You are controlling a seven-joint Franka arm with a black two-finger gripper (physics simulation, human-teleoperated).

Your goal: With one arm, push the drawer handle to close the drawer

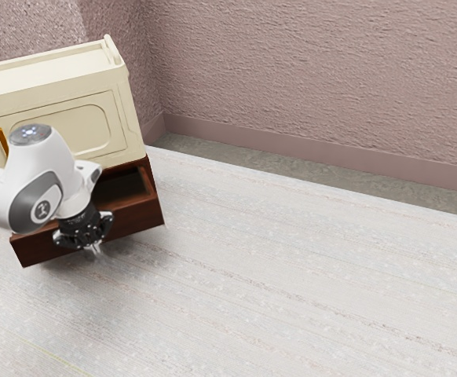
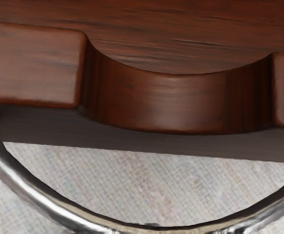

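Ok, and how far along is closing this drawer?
Done: the arm is at the front of the wooden drawer, by its metal handle. In hand: apparently setting up the push; contact can't be made out. Left: the closing itself, as the drawer juts out below the cream cabinet, its inside showing.

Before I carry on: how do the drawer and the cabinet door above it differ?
The drawer stands open, while the cabinet door looks shut. The drawer is dark reddish-brown wood; the door is cream with a rounded panel outline. The drawer's handle is a curved, shiny metal bar, whereas the door's handle is orange and straight. Both face the same side.
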